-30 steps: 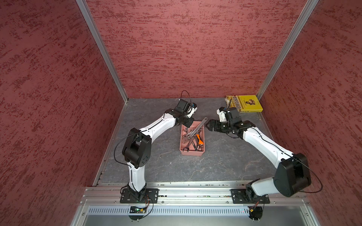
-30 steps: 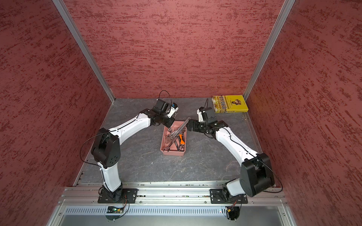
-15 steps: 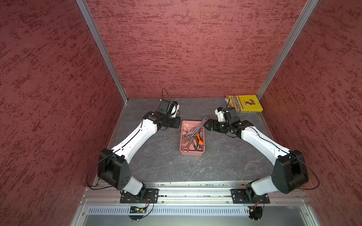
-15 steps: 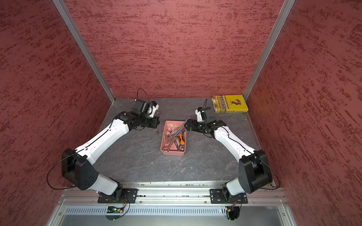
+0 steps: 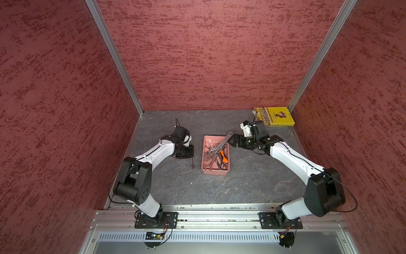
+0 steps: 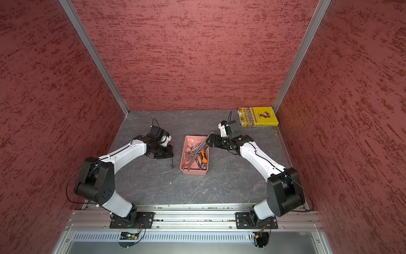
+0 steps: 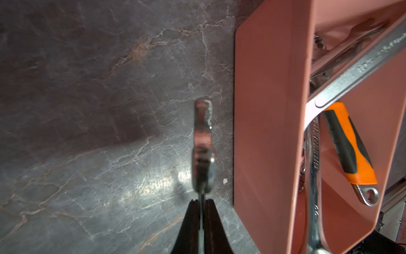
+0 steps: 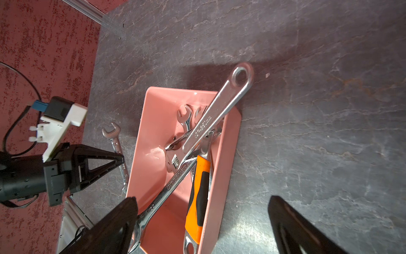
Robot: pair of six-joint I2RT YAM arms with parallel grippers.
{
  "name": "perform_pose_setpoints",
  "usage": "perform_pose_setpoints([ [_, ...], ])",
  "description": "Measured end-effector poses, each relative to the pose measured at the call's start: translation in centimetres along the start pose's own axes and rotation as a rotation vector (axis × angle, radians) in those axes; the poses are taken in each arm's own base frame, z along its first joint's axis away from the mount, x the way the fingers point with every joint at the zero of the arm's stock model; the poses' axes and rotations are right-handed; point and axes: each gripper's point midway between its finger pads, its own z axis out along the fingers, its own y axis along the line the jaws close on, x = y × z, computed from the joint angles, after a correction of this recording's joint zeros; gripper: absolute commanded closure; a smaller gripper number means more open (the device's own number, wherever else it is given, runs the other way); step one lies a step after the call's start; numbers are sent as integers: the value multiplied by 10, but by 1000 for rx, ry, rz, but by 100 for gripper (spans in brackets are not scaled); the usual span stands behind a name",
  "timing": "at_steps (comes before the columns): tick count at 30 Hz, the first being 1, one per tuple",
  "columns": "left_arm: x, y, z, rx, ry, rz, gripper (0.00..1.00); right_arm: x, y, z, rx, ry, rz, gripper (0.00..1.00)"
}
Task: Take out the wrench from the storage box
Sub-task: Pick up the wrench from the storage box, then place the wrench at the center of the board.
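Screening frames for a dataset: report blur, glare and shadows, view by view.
Left wrist view: the small wrench in the left gripper is out of focus, with glare on the tabletop. Right wrist view: sharp, shadow under the adjustable wrench's ring end. Both top views: evenly lit, sharp.

The salmon-pink rectangular plastic storage box (image 5: 215,172) is one plain colour throughout. Inside are a long polished silver steel wrench (image 8: 215,118) and an adjustable wrench with an orange-and-black rubber handle (image 5: 224,157). At the box's 9 o'clock, the small silver steel combination wrench (image 7: 203,140) mirrors pink and dark grey. The flat stone-look counter (image 5: 219,193) is dark grey with pale veins, some rust-tinged. At 1 o'clock, the yellow rectangular paperback book (image 5: 279,115) bears a brown figure. The textured panel walls (image 5: 208,55) are brick red, streaked darker. The robot arms (image 5: 158,151) are white with black joints.
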Motion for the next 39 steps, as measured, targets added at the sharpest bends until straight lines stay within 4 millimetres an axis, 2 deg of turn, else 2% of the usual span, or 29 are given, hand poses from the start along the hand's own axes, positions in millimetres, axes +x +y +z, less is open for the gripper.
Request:
perform_pose_setpoints([
  [8, -1, 17, 25, 4, 42, -11, 100, 0, 0, -1, 2, 1, 7, 2],
  [25, -13, 37, 41, 25, 78, -66, 99, 0, -1, 0, 8, -2, 29, 2],
  [33, -14, 38, 41, 25, 78, -70, 90, 0, -1, 0, 10, -3, 32, 2],
  [37, -13, 43, 43, 16, 81, -75, 81, 0, -1, 0, 11, -3, 32, 2],
  [39, -14, 44, 43, 21, 79, -79, 81, 0, -1, 0, 11, -3, 32, 2],
])
